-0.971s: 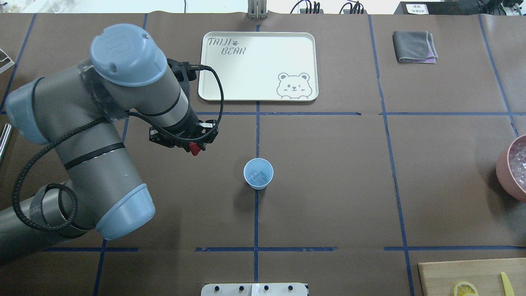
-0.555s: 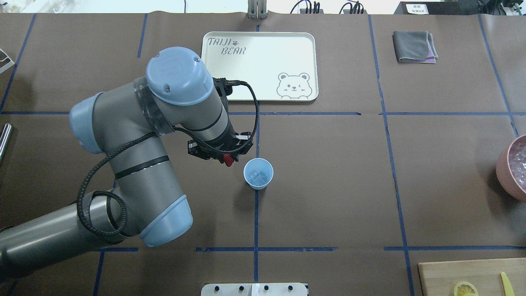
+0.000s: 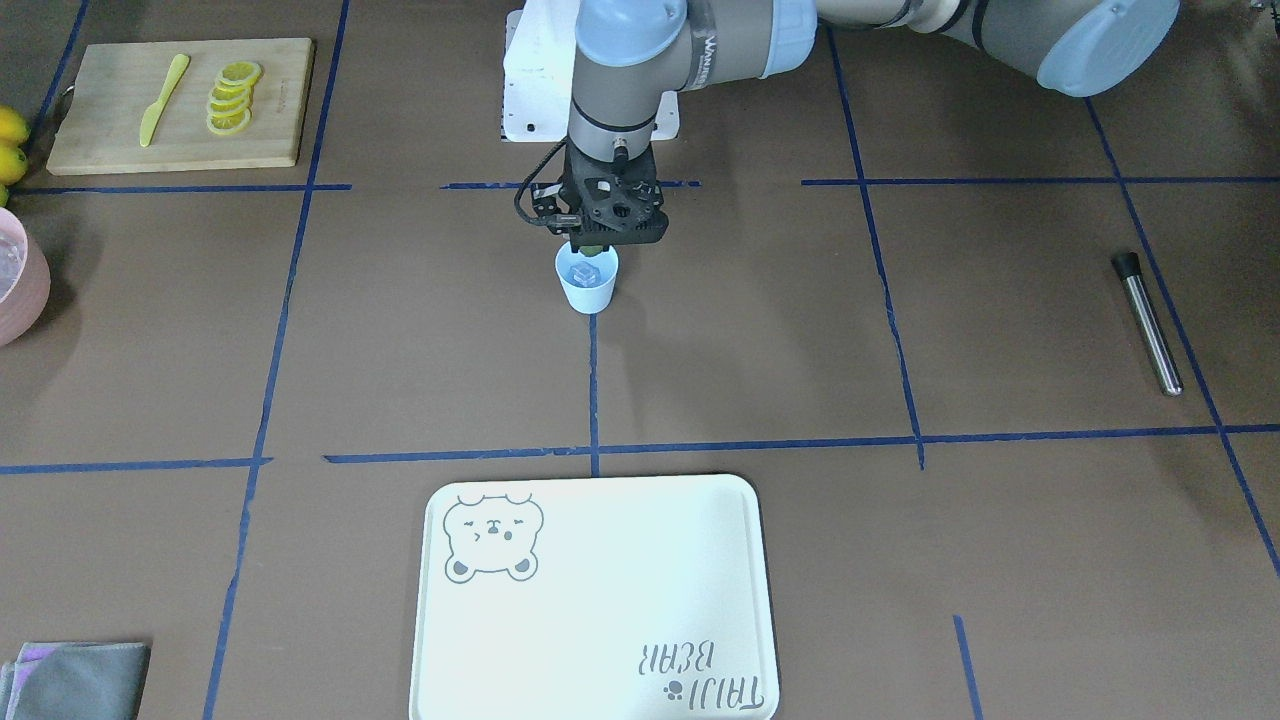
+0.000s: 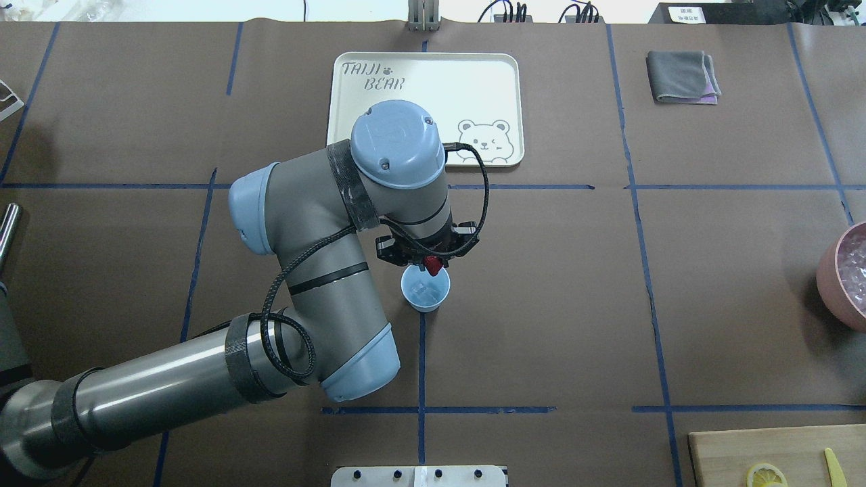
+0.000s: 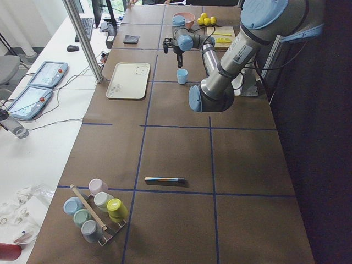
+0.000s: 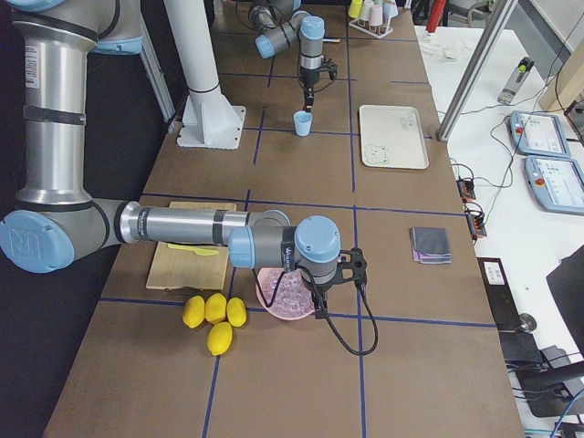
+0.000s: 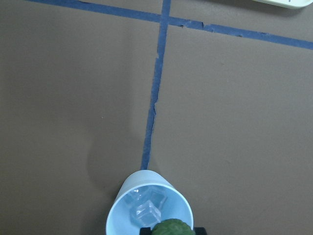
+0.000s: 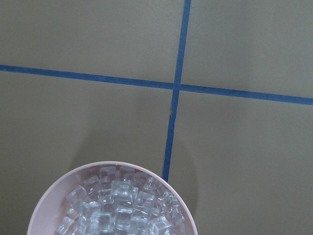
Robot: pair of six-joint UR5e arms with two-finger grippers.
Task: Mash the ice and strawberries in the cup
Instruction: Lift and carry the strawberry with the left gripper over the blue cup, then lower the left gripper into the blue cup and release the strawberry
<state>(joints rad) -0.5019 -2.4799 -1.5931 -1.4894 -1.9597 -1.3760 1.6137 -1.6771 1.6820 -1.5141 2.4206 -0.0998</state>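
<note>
strawberry (image 4: 433,265) — between left jaws | above cup (image 4: 423,307) rim

Red strawberry (image 4: 433,266) over the blue cup (image 4: 406,292)
The cup is stood upright, clear ice (image 7: 146,211) lying inside; the strawberry is held just above its rim.

A white bear-printed tray (image 4: 433,74) lies on the brown surface (image 4: 744,304). Seen from overhead, a folded grey cloth (image 4: 682,77) lies well to the tray's right. A pink bowl (image 4: 831,270) sits farther right and nearer. A wooden board (image 3: 275,130) with lemon slices (image 3: 230,97) and a yellow knife (image 3: 163,98) is nearest.
</note>
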